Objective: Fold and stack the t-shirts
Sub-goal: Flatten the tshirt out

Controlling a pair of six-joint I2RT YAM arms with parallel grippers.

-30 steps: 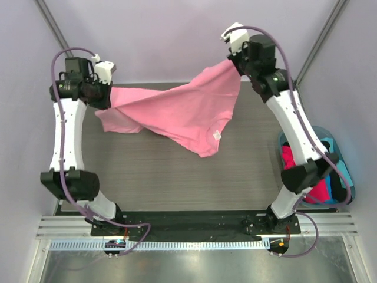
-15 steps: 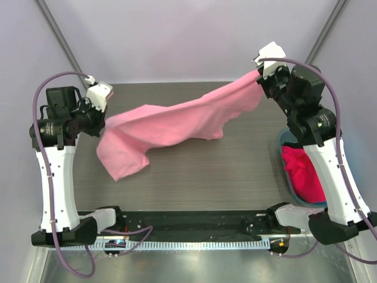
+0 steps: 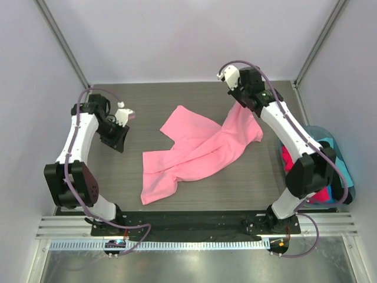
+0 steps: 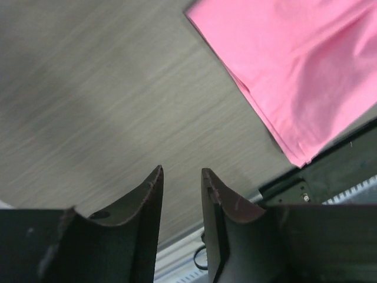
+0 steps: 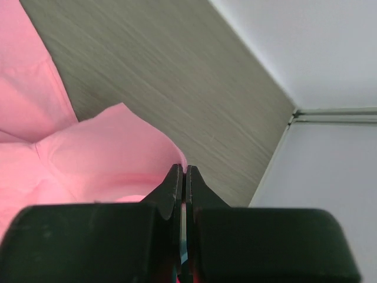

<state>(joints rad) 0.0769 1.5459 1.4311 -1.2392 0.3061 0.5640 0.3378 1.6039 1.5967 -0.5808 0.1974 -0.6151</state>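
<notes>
A light pink t-shirt (image 3: pixel 194 147) lies crumpled across the middle of the table, one corner pulled up toward the back right. My right gripper (image 3: pixel 238 101) is shut on that raised corner. In the right wrist view the pink cloth (image 5: pixel 106 153) runs up into the closed jaws of the right gripper (image 5: pixel 181 168). My left gripper (image 3: pixel 131 115) hovers left of the shirt and apart from it. In the left wrist view the left gripper (image 4: pixel 181 171) is open with only bare table between its fingers, and the t-shirt (image 4: pixel 306 71) lies at the upper right.
A light-blue tub (image 3: pixel 344 168) stands at the table's right edge behind the right arm, with hot pink cloth (image 3: pixel 287 158) and some dark cloth inside. The black base rail (image 3: pixel 188 221) runs along the near edge. Walls close in the back and both sides.
The shirt was stretched in the air between both grippers. The left gripper has opened and let go, and the shirt has dropped onto the table. The right gripper has moved lower and toward the near edge, still holding.
</notes>
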